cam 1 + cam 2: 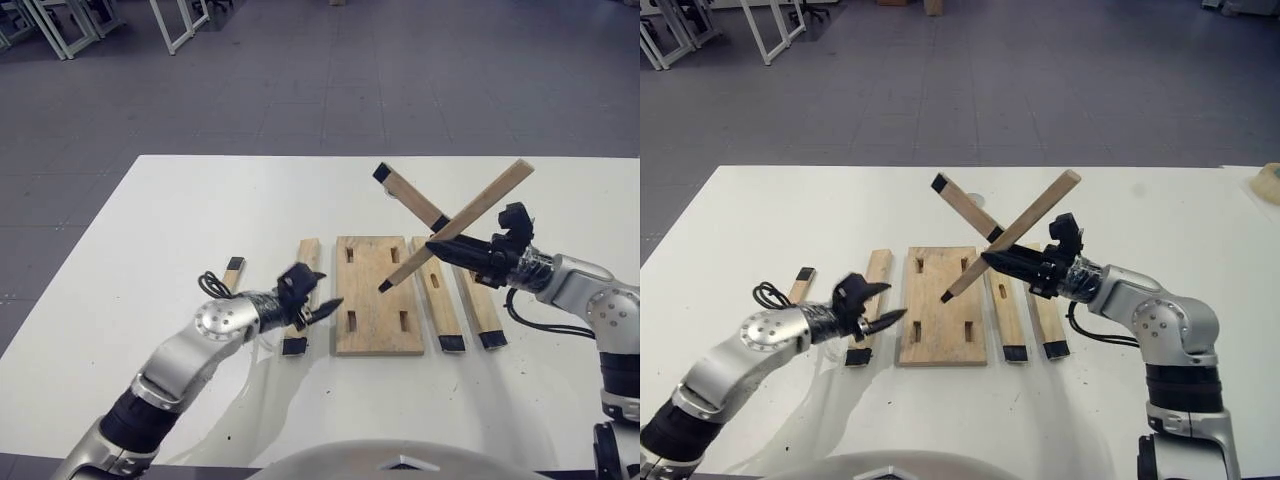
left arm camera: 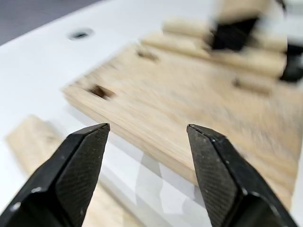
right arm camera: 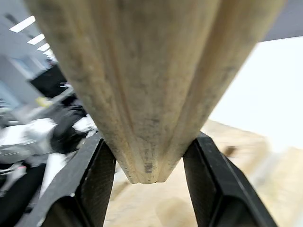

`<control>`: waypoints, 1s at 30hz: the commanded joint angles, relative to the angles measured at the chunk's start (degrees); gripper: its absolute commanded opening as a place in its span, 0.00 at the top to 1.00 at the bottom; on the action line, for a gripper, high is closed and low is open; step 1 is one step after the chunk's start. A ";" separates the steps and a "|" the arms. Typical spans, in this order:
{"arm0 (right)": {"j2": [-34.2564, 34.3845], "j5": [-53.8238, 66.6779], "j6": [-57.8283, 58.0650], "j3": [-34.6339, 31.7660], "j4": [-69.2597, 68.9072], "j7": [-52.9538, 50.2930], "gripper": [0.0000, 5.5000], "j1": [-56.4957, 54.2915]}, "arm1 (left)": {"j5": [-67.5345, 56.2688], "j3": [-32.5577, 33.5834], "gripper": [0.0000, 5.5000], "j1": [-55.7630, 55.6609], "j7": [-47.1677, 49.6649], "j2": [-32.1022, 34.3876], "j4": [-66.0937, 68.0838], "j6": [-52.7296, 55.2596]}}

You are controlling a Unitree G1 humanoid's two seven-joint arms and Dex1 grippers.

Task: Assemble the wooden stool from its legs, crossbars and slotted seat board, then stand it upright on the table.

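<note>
1. The seat board (image 1: 375, 325) lies flat at the middle of the white table (image 1: 180, 220), with its four slots facing up.
2. A crossed pair of legs (image 1: 480, 205) is held above the table, to the right of and partly over the board. The black-tipped lower end of the longer leg hangs over the board's right half. Whether it touches the board cannot be told.
3. The right gripper (image 1: 438, 246) is clamped on the crossed pair close to the crossing. In the right wrist view its fingers (image 3: 94, 189) are pressed against both sides of the wood.
4. The left gripper (image 1: 328, 305) is held low beside the board's left edge. Its fingers (image 2: 80, 161) are partly open and nothing is gripped between them.
5. One loose leg (image 1: 309, 252) lies flat just left of the board, partly under the left gripper.
6. A short piece (image 1: 233, 270) lies further left, apart from that leg.
7. Two more pieces (image 1: 440, 310) lie flat side by side just right of the board.
</note>
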 commanded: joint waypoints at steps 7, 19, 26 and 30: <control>2.16 -8.19 -7.40 0.40 2.79 -0.32 0.63 -4.22 | 18.00 -9.63 0.45 -3.10 -5.05 0.26 2.08 -0.82; 1.40 -21.12 -18.26 8.35 6.19 7.63 0.63 -8.27 | 23.89 -7.06 0.45 -3.60 -13.03 6.39 3.60 1.27; 2.85 -23.72 -20.55 10.77 9.23 11.66 0.63 -10.68 | 25.28 -5.23 0.45 -2.37 -17.02 10.18 6.12 -6.83; 3.14 -24.48 -20.92 12.47 11.76 14.49 0.63 -12.17 | 26.70 -4.70 0.45 -2.58 -18.20 10.61 8.93 -10.95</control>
